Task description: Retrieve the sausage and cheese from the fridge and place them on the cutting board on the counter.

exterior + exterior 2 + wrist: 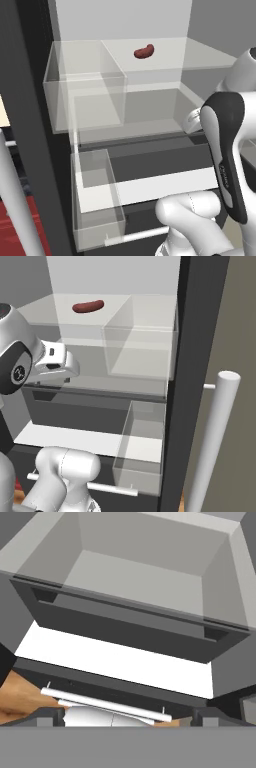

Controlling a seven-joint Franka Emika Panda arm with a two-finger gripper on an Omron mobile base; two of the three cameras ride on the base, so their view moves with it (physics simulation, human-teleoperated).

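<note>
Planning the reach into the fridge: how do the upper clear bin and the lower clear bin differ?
The upper clear bin is wider and sits on the shelf level with the sausage; the lower clear bin is narrower, deeper front to back, and sits beside the dark drawer. Both are transparent, open-topped and look empty.

Clear glassy fridge [30, 125] bins [85, 100], smooth maroon sausage [144, 51], matt white handle [212, 441].
</note>
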